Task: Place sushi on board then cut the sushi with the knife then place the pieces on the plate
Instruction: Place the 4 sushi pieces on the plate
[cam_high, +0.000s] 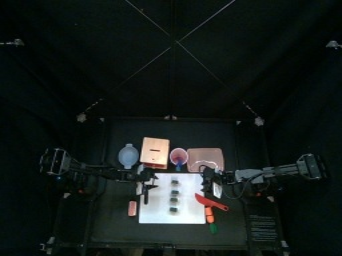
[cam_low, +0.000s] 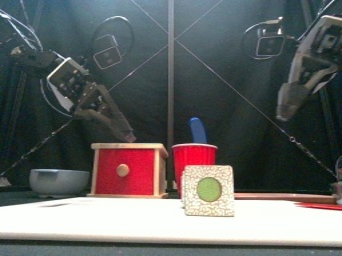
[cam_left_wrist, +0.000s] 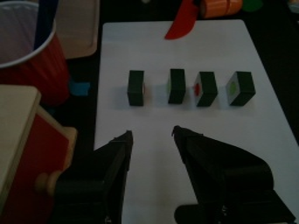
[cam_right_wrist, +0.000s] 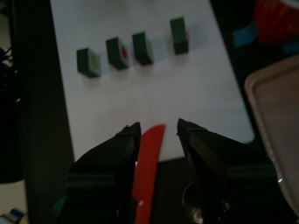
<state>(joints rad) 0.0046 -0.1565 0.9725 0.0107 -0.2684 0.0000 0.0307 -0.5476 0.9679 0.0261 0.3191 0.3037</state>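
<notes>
Four sushi pieces (cam_left_wrist: 177, 86) stand in a row along the middle of the white cutting board (cam_left_wrist: 152, 48), on the table. A narrow gap separates each piece from the next. The left pincer (cam_left_wrist: 152, 134) hovers above the board near the row, its jaws spread wide with nothing between them. The right pincer (cam_right_wrist: 159, 128) hangs high over the board's right side, jaws also apart and empty. The red toy knife (cam_right_wrist: 146, 175) lies across the board's right edge below it. The cutting looks done, so the likely next step is carrying pieces to the pink tray (cam_high: 205, 158). The tray sits behind the board, just beside the red cup (cam_low: 195, 158).

Several things could go wrong. The pieces are thin slabs standing on edge and close together, so a jaw lowered into a gap could tip a neighbour or push the row askew. A shallow grip could let a piece drop on the way. The path to the tray passes near the cup, which an arm might clip.

Each piece is a dark green block. The end piece's face is speckled white with a green oval centre.
</notes>
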